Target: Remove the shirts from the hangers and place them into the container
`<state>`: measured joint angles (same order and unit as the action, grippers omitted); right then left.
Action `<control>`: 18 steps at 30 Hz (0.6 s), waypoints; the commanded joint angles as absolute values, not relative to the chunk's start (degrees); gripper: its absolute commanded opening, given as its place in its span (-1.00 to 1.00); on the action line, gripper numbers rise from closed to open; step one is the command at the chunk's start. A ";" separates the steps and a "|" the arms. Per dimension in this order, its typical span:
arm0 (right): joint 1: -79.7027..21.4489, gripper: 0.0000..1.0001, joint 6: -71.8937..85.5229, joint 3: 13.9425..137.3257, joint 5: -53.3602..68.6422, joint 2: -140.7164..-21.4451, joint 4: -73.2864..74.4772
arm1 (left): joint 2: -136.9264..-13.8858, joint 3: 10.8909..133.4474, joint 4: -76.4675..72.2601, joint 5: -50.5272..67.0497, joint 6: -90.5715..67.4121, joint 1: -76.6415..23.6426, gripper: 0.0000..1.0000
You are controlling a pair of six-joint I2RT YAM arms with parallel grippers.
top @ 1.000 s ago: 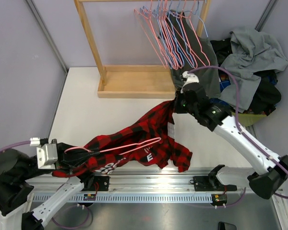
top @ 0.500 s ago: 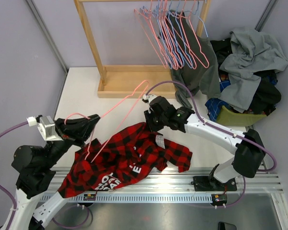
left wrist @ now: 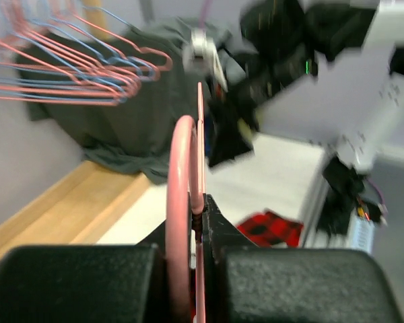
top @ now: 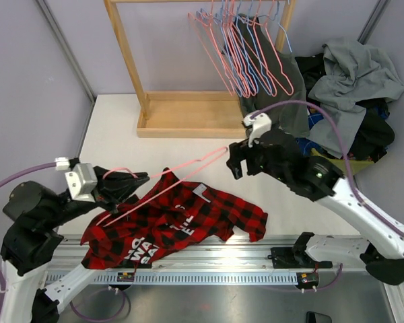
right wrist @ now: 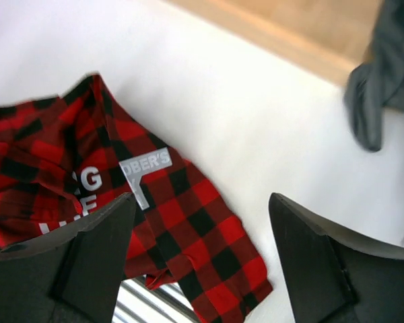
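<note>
The red-and-black plaid shirt (top: pixel 182 222) lies crumpled on the white table near the front rail, white lettering showing (right wrist: pixel 145 165). My left gripper (top: pixel 129 182) is shut on the hook of a pink hanger (top: pixel 188 168), whose wire (left wrist: pixel 198 202) runs between the jaws. The hanger slants up to the right over the shirt. My right gripper (top: pixel 239 161) hovers open above the shirt's right part, with nothing between its fingers (right wrist: pixel 94 249). The yellow-green container (top: pixel 353 163) at the right is heaped with grey (top: pixel 357 74) and dark shirts.
A wooden rack (top: pixel 188 114) stands at the back with several pink and blue hangers (top: pixel 242 47) on its rail. A dark grey shirt (top: pixel 283 87) hangs there on a hanger. Purple walls close in left and back.
My right gripper opened, let go of the plaid shirt and drew back to the right. The shirt now lies crumpled on the table. My left gripper raised the pink hanger.
</note>
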<state>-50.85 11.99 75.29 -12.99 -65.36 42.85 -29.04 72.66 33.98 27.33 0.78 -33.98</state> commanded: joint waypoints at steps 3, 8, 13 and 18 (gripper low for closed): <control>-50.98 0.87 7.30 82.25 -15.92 -56.96 48.42 | -35.68 75.15 41.22 41.91 8.25 -34.28 -1.00; -50.98 0.87 5.63 84.37 -8.02 -53.00 49.04 | -41.55 75.93 40.34 45.87 10.46 -34.28 -1.00; -50.98 0.85 5.27 83.06 6.05 -53.00 46.94 | -46.05 78.04 38.59 49.39 10.90 -34.10 -1.00; -50.98 0.84 4.22 81.04 13.44 -55.28 46.84 | -50.62 82.78 38.85 56.07 10.90 -33.93 -1.00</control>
